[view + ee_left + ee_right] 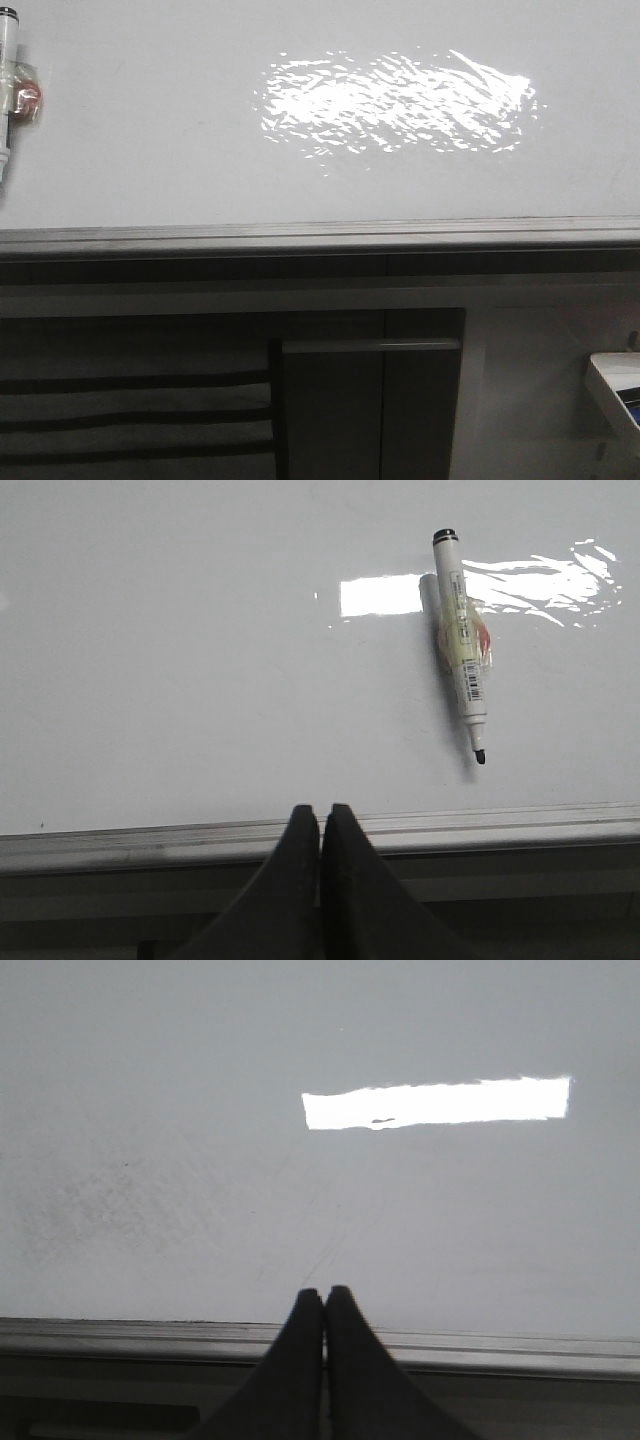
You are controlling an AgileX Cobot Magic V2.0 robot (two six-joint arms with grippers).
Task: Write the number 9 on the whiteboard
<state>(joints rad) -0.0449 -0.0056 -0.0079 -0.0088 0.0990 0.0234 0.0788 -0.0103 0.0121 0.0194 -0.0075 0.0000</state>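
Glossy and bare, the whiteboard (200, 150) fills the far part of the scene, its metal edge strip (320, 236) running along the near side; no number 9 is written yet. An uncapped marker (461, 640) lies flat at the board's far left. Left gripper (321, 815) and right gripper (324, 1297) both have jaws pressed together, empty. Light, stiff and smooth-barrelled, the marker probably wants a mid-body pinch.

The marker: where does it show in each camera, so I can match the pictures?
Front view: marker at the far left edge, lying on the whiteboard.
Left wrist view: right of centre, uncapped.
Right wrist view: not in it.
Shared landmark: the board's grey edge strip, in all three.
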